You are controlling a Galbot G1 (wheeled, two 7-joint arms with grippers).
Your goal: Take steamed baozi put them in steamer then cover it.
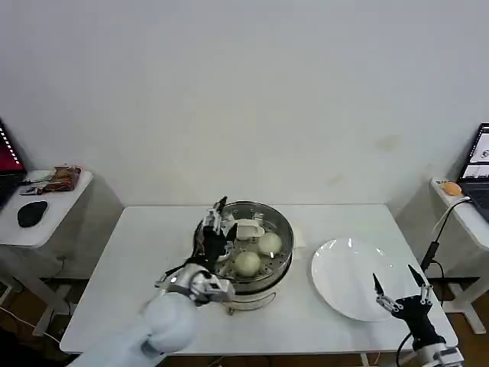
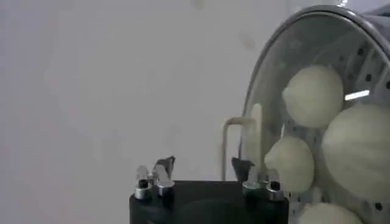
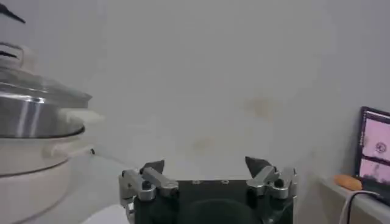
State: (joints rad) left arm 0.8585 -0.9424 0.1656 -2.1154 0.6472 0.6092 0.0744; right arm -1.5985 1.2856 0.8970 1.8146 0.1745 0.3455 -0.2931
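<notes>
Round glass cover (image 2: 268,91) on shiny steel steamer (image 1: 276,264), smooth baozi (image 1: 247,263) inside

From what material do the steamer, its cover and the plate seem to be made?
Steamer: polished steel, mirror-like wall, perforated floor. Cover: clear glass, probably; the baozi show through it; handle looks like white plastic. Plate: glossy white, ceramic or plastic, cannot tell.

The steamer (image 1: 263,229) is shiny steel, its cover (image 2: 304,91) clear glass. The baozi (image 1: 247,263) look smooth and matt. The plate (image 1: 348,279) is glossy.
</notes>
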